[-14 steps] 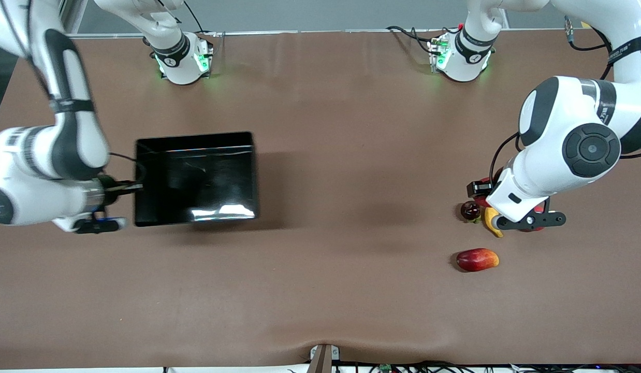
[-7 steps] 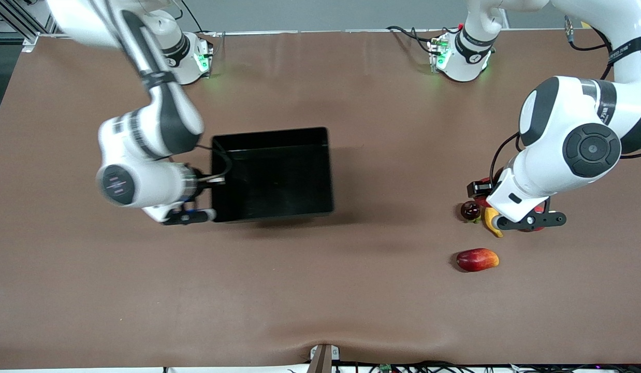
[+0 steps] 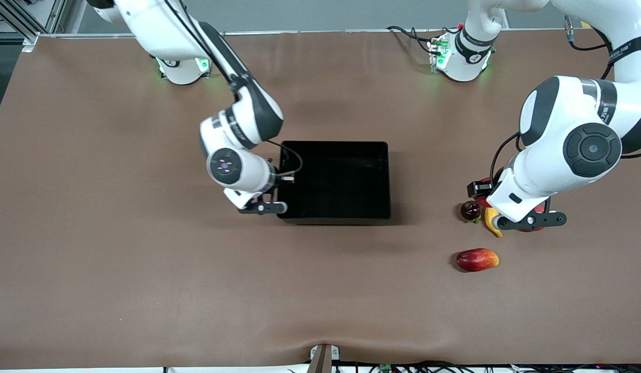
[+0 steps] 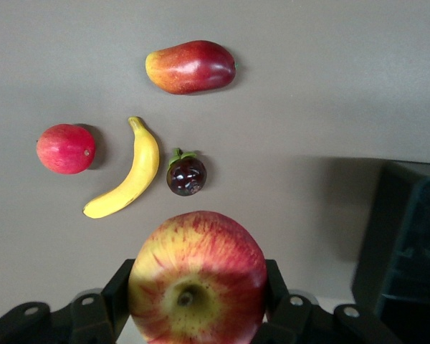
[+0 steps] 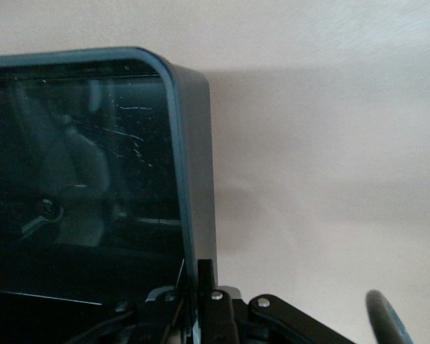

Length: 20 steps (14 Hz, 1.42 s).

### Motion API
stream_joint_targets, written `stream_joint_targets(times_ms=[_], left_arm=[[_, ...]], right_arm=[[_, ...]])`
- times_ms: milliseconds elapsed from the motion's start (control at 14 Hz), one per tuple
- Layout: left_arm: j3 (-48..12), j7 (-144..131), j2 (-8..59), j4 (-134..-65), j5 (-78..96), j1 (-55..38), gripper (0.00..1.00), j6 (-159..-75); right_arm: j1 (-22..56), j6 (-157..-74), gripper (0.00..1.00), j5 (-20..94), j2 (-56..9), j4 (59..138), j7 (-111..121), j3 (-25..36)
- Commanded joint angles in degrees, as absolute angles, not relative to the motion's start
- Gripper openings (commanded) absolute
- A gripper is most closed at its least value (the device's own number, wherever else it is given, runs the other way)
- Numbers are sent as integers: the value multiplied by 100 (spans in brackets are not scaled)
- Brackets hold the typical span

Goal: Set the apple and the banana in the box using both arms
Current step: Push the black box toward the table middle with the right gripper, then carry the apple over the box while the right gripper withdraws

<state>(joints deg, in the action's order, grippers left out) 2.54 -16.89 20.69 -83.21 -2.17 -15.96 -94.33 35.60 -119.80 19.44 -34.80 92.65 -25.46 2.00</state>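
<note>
Black plastic is all the right pincer (image 3: 279,192) has to bite on: it is closed on the thin wall of the box (image 3: 341,181) at the end toward the right arm, and a hold that narrow could let the box twist or slip free if it is dragged on across the brown worktop (image 3: 144,269). The left pincer (image 4: 198,315) grips the apple (image 4: 197,276) above the fruit cluster; such a round skin could roll out of the fingers on the way over. The banana (image 4: 129,172) lies on the worktop between a plain red fruit (image 4: 66,148) and a small dark fruit (image 4: 186,175), close enough that a later reach may knock either. A mango (image 3: 477,259) lies nearer the front camera.
</note>
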Motion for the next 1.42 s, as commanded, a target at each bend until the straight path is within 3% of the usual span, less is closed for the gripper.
stream_joint_targets(times_ms=[0, 71, 142, 427, 712, 1069, 1354], left_arm=[[246, -1635, 1960, -8332, -255, -1582, 0, -9343], [246, -1626, 1960, -8332, -255, -1582, 0, -9343], [246, -1635, 1969, -8332, -255, -1582, 0, -9343], [246, -1705, 1969, -8332, -255, -1634, 0, -9343], [72, -2177, 2004, -8332, -176, -1696, 0, -9343], [-316, -2881, 2241, -8402, -167, -1897, 0, -9457], [-334, -3584, 2180, -9112, -158, -2276, 0, -10237]], right_arm=[[3814, -12418, 0, 2136, -3708, 9158, -2839, 272], [3823, -12428, 33, 2136, -3761, 9141, -2839, 272], [3797, -12402, 99, 2118, -3753, 9149, -2830, 272], [3561, -11921, 100, 2127, -3342, 9045, -2786, 299], [2937, -9699, 100, 2039, -3155, 7861, -2795, 316], [2146, -8142, 100, 1942, -3023, 6858, -2638, 475], [1672, -6963, 100, 1670, -2858, 6346, -2268, 668]])
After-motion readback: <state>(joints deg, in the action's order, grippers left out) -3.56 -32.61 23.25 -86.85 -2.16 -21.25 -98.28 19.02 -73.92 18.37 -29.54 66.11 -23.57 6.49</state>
